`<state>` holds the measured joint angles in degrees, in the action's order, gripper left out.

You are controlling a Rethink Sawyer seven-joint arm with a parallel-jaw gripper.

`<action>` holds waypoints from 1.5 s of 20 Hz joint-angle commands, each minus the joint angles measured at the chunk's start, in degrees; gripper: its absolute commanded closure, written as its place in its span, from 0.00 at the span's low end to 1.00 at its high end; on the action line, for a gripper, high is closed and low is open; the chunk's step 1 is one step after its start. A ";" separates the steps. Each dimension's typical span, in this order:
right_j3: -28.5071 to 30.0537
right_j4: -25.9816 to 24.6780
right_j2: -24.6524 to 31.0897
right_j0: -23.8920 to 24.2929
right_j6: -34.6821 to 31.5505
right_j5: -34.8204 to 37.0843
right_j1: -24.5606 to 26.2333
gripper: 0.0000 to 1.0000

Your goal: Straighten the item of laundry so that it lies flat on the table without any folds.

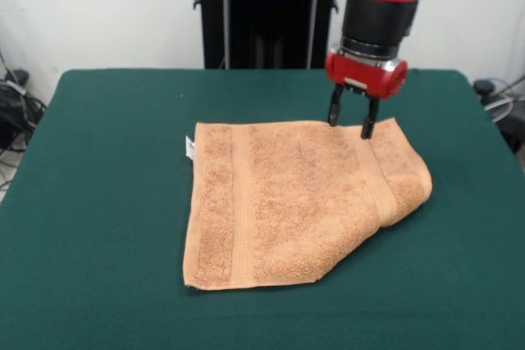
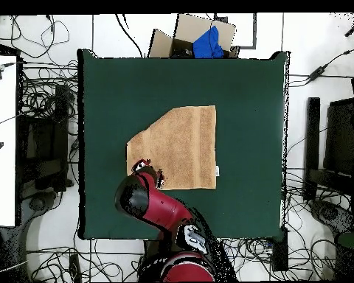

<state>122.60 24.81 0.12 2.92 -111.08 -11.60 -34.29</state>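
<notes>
The item of laundry (image 1: 287, 202) is a peach-orange towel lying on the dark green table (image 1: 98, 202), with woven bands and a small white tag (image 1: 189, 148) at its left edge. Its near right corner is folded under, leaving a rounded fold (image 1: 406, 194) and a slanted edge. My gripper (image 1: 353, 123) hangs open just over the towel's far right corner, fingertips a little above the cloth, nothing visibly pinched. In the overhead view the towel (image 2: 180, 147) lies mid-table with a cut-off corner at upper left, and my gripper (image 2: 144, 168) is at its lower left corner.
The table (image 2: 246, 88) extends well beyond the towel on every side. Cables litter the floor around it. A cardboard box with a blue object (image 2: 208, 43) sits beyond the far edge in the overhead view.
</notes>
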 commanded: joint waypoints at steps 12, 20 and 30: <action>1.35 -12.11 5.20 9.69 -8.35 -0.41 -1.96 0.00; -0.32 -21.84 4.63 16.12 -6.77 0.20 -0.41 1.00; -1.34 -26.13 5.82 18.09 -8.47 -2.61 1.28 1.00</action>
<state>122.61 1.58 0.67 19.58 -111.09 -11.59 -36.13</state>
